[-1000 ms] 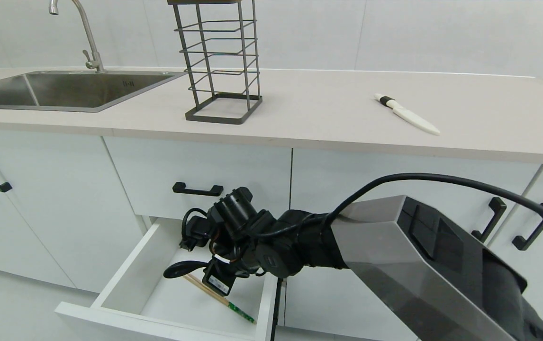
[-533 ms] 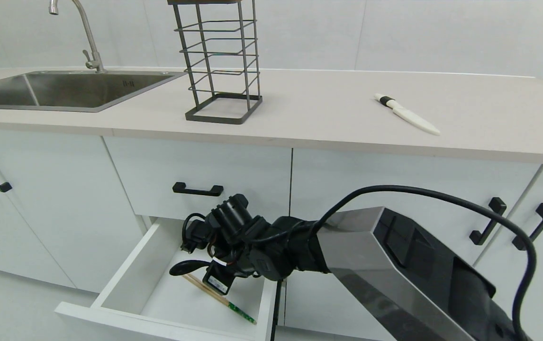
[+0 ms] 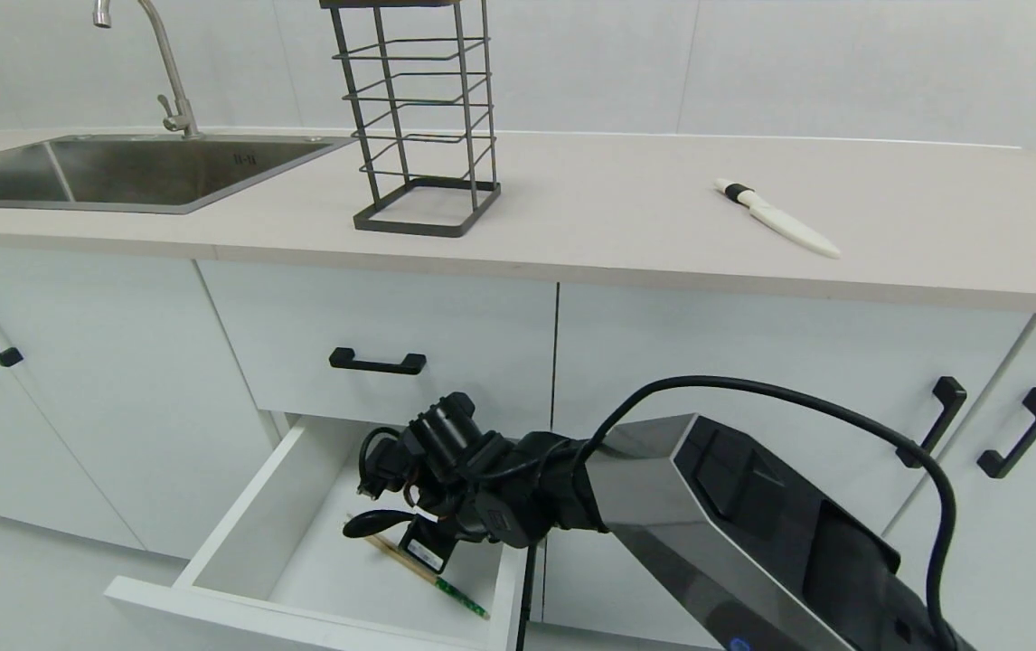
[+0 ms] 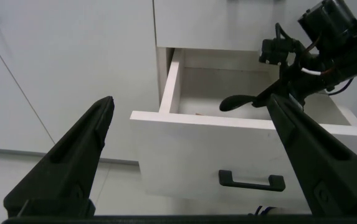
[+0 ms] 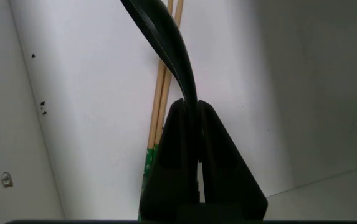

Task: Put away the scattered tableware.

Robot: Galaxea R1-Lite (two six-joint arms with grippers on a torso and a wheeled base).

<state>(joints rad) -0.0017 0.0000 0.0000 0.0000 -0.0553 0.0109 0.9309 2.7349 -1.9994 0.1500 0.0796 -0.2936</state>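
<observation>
A: What is the right gripper [image 5: 192, 111] doing?
B: It's pinching the handle of the black spoon [image 5: 164, 38]. The jaws are pressing flat on it, with no gap beyond the handle's own thickness. The bowl end is sticking out past the fingertips.

A: Where is the spoon sitting?
B: It's hanging inside the open drawer [image 3: 242, 502], bowl pointing toward the robot's left. I can't tell whether it's touching the drawer floor.

A: Anything under it?
B: A pair of wooden chopsticks [image 3: 419, 571] with green ends is lying flat on the drawer floor, near the drawer's right wall. In the right wrist view the spoon is crossing right over them.

A: Left gripper [image 4: 190, 106]?
B: It's hanging outside the drawer, facing its front panel. The jaws are standing wide apart and gripping nothing. The spoon bowl is showing between them, farther off, over the drawer's front edge.

A: Countertop [image 3: 617, 217]?
B: A white knife [image 3: 776, 217] with a black band is lying flat on the right side, angled. It's sitting well apart from the wire rack [image 3: 423, 117], which is standing upright near the middle. The sink [image 3: 120, 167] and faucet [image 3: 165, 63] are sitting at the left end.
</observation>
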